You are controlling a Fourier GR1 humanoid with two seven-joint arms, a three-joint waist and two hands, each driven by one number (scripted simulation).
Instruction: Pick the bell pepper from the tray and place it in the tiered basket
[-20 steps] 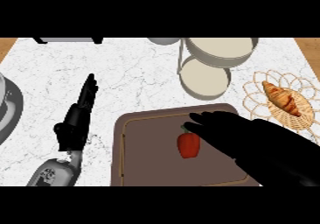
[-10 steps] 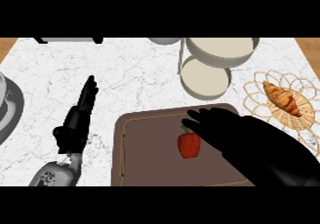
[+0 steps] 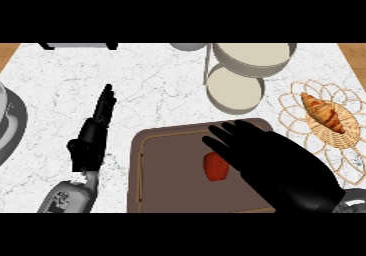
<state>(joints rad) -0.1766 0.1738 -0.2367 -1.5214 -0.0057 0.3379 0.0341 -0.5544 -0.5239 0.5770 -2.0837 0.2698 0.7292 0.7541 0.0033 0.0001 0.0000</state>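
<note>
The bench [image 3: 164, 95] looks like white marble with fine grey veins, smooth and faintly glossy, edged by strips of warm wood [image 3: 5, 50]. The tray [image 3: 167, 175] is a matt brown, plastic-looking. The bell pepper [image 3: 215, 167] has a smooth red skin. Each robot hand, left [image 3: 94, 135] and right [image 3: 271, 162], is matt black. The cream plates [image 3: 234, 90] look like smooth ceramic. A woven wicker basket [image 3: 345, 150] holds a glossy brown croissant [image 3: 324, 112].

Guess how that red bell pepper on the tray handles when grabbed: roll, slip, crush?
The bell pepper looks rounded and lumpy, so it may rock or roll on the flat tray. Its smooth skin could slip under the right hand. Probably light and hollow, so it likely dents if squeezed.
</note>
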